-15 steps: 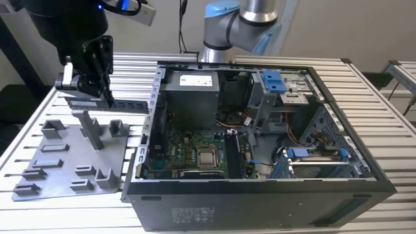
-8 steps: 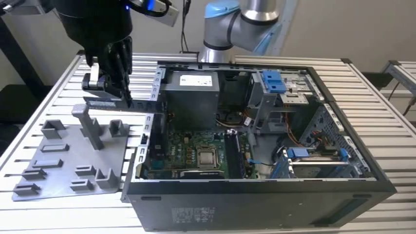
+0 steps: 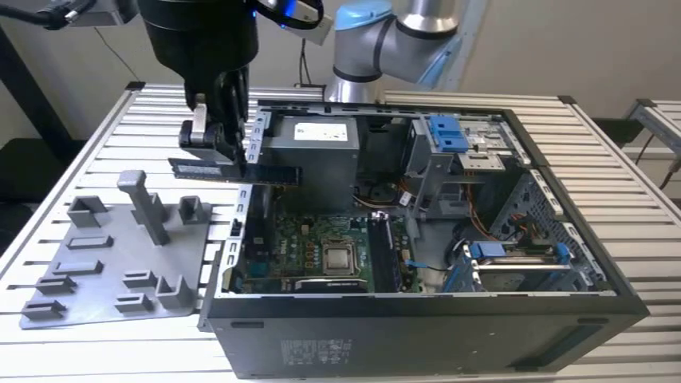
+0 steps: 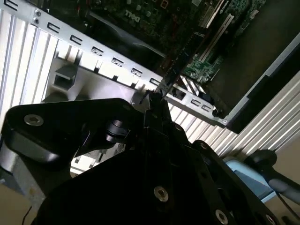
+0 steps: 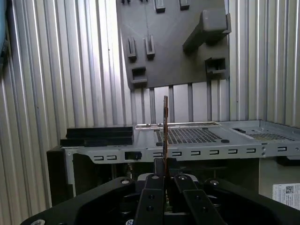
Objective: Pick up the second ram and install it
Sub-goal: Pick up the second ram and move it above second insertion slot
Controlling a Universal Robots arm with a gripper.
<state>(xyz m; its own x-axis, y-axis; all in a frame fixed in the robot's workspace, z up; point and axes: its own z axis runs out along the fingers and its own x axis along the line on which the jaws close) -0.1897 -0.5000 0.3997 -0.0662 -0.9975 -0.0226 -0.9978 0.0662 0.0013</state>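
Observation:
My gripper (image 3: 218,155) is shut on the second ram (image 3: 236,171), a thin dark stick held level in the air. It hangs above the case's wall at the exterior view's left, between the grey holder plate (image 3: 107,271) and the green motherboard (image 3: 319,247). In the first wrist view the ram (image 5: 165,126) stands edge-on between the black fingers (image 5: 152,187), over the case wall (image 5: 187,150). In the second wrist view the ram (image 4: 176,70) sticks out from the fingers (image 4: 157,117) toward the motherboard (image 4: 206,61).
The open computer case (image 3: 426,319) lies on a slatted metal table (image 3: 64,351). Inside are a grey power supply (image 3: 319,159), blue drive clips (image 3: 447,132) and cables. The grey holder plate with upright posts sits at the exterior view's left of the case.

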